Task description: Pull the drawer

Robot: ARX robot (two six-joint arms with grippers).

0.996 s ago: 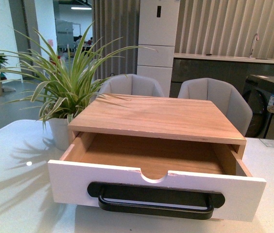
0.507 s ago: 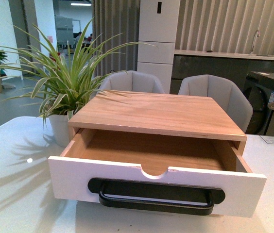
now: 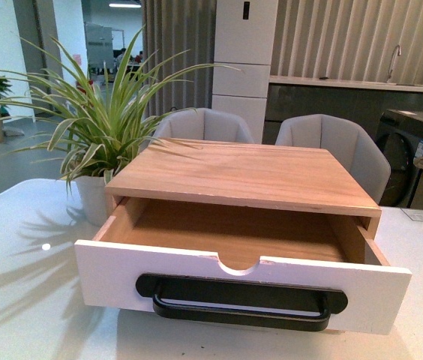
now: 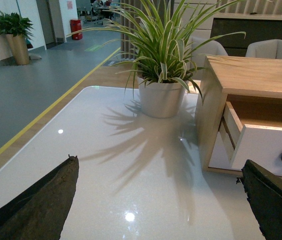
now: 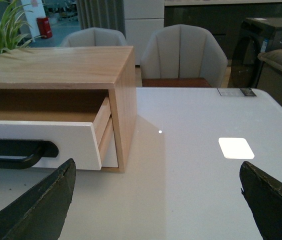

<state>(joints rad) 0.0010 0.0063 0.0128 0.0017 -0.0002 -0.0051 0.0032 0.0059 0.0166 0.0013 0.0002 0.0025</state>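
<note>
The drawer stands pulled well out of the cabinet on the table, its wood floor bare. My left gripper and right gripper are both spread wide and hold nothing, off the drawer. The handle runs crosswise between them, lying ahead of both; neither arm looks clearly nearer. I judge the pull largely done.
</note>
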